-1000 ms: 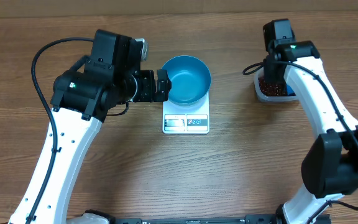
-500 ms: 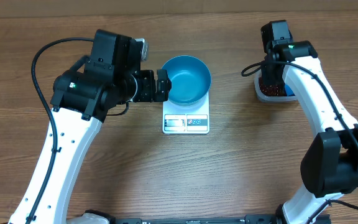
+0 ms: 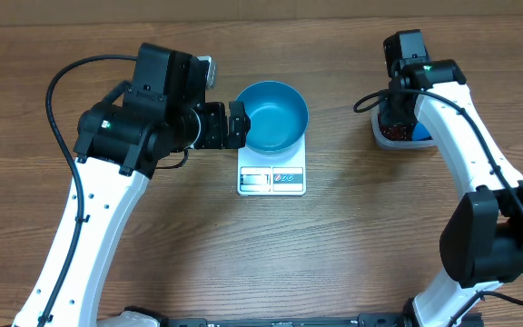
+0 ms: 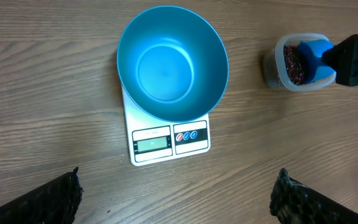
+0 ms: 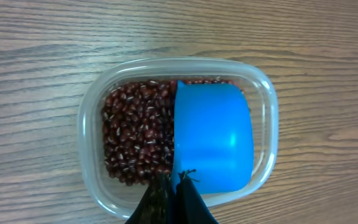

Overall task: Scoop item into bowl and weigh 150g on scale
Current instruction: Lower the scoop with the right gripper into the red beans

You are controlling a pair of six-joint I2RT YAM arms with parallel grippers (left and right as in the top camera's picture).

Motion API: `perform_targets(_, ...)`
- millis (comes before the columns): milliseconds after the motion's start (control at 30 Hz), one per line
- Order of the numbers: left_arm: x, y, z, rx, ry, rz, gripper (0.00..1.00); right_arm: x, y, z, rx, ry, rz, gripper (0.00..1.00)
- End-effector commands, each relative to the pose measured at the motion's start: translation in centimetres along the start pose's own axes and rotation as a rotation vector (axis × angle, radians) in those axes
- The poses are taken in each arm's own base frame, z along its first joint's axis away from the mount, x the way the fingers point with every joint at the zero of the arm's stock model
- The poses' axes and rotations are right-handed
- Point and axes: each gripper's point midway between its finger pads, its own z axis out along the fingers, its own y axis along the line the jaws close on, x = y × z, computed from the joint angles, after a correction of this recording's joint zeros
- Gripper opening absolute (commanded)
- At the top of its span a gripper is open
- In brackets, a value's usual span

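So the round, deep, bright blue bowl [image 3: 275,113] is sitting on the small flat white rectangular scale [image 3: 271,180]. It covers the far part of the scale, and only the pale display window and the button strip poke out at the near edge. The bowl's walls look smooth and a bit glossy, like plastic. Everything's on a brown wood-grain table [image 3: 352,254].

The tiny oval dark red-brown beans [image 5: 135,134] are a loose, bumpy heap inside a clear rounded-rectangular plastic tub [image 5: 263,93]. That's well off to the right of the scale, under the right arm. A small smooth blue plastic scoop [image 5: 213,137] is in the tub too. In the right wrist view it fills the right half, with the beans piled in the left half right up against its edge.

The right gripper [image 5: 174,180] is pinched fully closed at the scoop's near edge and looks to have hold of it there. The handle itself is hidden under the dark fingers.

The left gripper [image 4: 178,183] is spread as wide as it goes with nothing between its rough black fingers [image 4: 48,199]. From overhead it's just beside the bowl's left rim, but I can't tell if it's touching.
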Motion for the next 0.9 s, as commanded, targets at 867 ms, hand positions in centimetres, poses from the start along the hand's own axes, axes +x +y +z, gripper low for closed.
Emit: perform_targets(867,-0.6,-0.4,-1.2,0.011,-0.038,0.028,0.99,1.5,0.8,1.0,-0.386,0.097,0.202,0.04)
